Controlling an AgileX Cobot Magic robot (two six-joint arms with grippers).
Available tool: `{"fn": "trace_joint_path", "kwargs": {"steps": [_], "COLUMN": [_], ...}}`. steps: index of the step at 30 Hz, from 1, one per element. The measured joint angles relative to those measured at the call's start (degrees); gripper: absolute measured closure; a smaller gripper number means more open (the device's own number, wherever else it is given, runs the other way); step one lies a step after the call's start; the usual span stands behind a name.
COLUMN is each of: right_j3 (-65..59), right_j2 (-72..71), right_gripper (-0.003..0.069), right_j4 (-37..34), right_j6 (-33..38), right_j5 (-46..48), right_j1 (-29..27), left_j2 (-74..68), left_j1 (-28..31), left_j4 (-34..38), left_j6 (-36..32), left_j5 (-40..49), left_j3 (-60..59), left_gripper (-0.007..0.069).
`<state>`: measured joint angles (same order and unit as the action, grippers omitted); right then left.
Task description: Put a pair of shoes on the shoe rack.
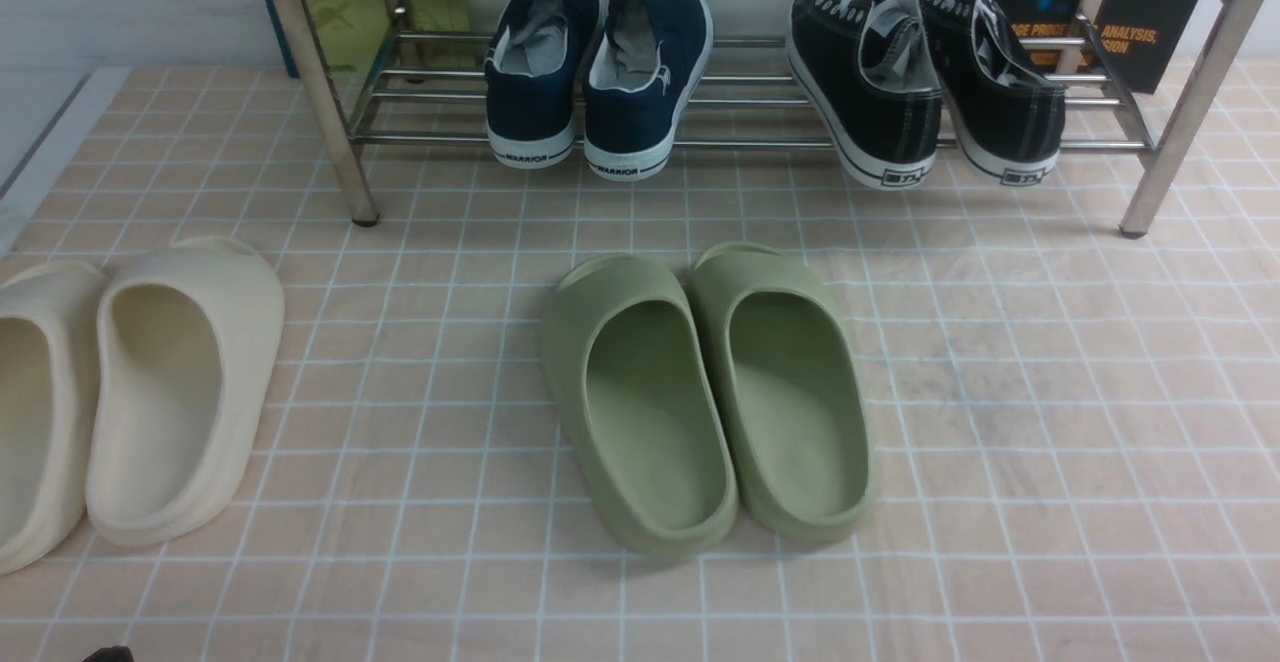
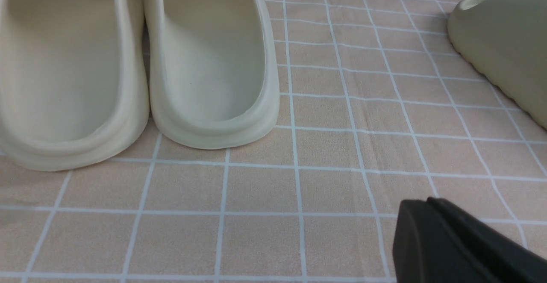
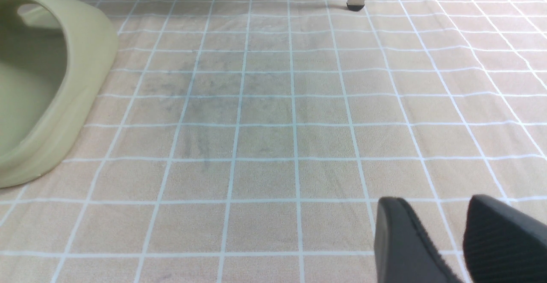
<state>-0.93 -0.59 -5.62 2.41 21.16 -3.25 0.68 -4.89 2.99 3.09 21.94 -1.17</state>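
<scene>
The left gripper (image 2: 431, 227) is seen in the left wrist view, where its black fingers (image 2: 453, 244) are pressed together with no gap between them and nothing is held. The right gripper (image 3: 461, 240) is seen in the right wrist view with its two black fingers (image 3: 401, 244) standing slightly apart, a narrow gap between them, and nothing is held. Both are held low over the tiled surface (image 1: 1000, 392), level with the footwear, touching none of it.

Only a black tip of the left gripper is shown at the bottom left of the front view. The cream slides (image 2: 128, 60) are shown close by the left wrist view, side by side and touching, heels toward the camera; in the front view they are cut off at 9 o'clock. Only a part of the olive-green slides (image 3: 42, 95) and one rack leg are shown by the right wrist view.

In the front view the pair of shoes (image 1: 600, 82) is found on the shoe rack (image 1: 330, 102) at 12 o'clock, slightly left of centre, heels outward and side by side on the lower bars. The black lace-up sneakers (image 1: 930, 82) are set on the same bars toward 1 o'clock. The olive-green slides are laid at the centre, just in front of the rack. The surface is covered in a peach sheet with a white grid. A white wall and a dark poster (image 1: 1130, 32) are seen behind the rack.
</scene>
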Motion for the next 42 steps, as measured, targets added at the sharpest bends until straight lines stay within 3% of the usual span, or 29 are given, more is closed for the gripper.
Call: {"fn": "trace_joint_path", "kwargs": {"steps": [42], "right_j3": [0.0], "right_j2": [0.0], "right_gripper": [0.0421], "right_j4": [0.0], "right_j6": [0.0], "right_j5": [0.0], "right_j1": [0.0], "left_j2": [0.0], "left_j1": [0.0], "left_j4": [0.0], "left_j6": [0.07], "left_j5": [0.0], "left_j3": [0.0], "left_gripper": [0.0574]}}
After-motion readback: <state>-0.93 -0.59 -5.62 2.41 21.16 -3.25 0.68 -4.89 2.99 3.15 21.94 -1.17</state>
